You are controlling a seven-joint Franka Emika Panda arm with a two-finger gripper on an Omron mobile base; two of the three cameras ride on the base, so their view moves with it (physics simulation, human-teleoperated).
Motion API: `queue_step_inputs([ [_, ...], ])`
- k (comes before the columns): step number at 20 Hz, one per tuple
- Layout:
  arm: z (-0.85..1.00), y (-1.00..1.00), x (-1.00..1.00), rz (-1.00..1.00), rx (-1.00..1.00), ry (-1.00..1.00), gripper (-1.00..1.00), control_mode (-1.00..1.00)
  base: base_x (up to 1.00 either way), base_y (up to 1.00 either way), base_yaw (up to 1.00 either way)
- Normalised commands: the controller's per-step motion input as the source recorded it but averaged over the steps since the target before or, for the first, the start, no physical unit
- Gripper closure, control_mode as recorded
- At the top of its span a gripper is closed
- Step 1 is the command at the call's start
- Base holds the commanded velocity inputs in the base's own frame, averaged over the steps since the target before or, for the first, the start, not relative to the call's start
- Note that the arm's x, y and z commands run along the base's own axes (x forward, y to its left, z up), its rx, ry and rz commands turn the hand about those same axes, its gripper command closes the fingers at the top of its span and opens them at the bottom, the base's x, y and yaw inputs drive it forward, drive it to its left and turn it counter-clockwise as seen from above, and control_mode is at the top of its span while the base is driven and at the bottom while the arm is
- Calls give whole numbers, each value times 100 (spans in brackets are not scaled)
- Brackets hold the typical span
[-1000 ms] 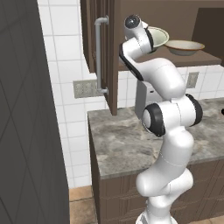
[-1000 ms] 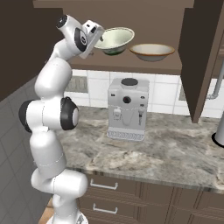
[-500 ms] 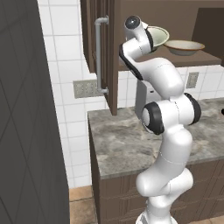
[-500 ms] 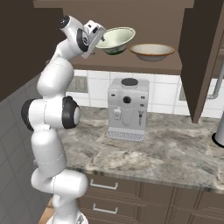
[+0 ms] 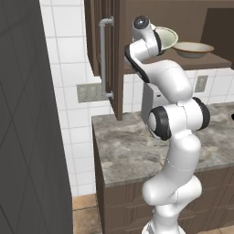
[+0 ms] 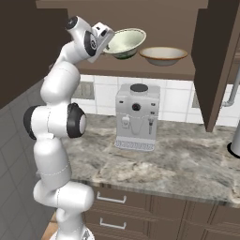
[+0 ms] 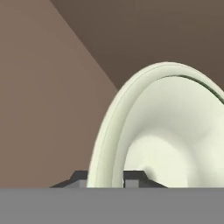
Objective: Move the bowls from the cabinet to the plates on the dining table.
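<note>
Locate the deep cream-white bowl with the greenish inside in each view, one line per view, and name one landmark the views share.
Left base view: the deep cream-white bowl sits at top centre, partly behind the white arm's wrist.
Right base view: top centre, tilted, at the gripper.
Hand view: right half, its rim between the finger tips.
Shared landmark: the dark brown cabinet.
</note>
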Motion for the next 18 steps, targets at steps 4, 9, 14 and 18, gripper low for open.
queue_step_inputs([
  [4, -18, -18, 0, 0, 2, 1, 100, -100, 0, 0, 0],
  [9, -8, -6, 0, 1, -1, 1, 100, -100, 0, 0, 0],
  [14, 0, -6, -23, 5, 0, -2, 100, -100, 0, 0, 0],
  [18, 1, 0, -46, 2, -3, -8, 100, -100, 0, 0, 0],
])
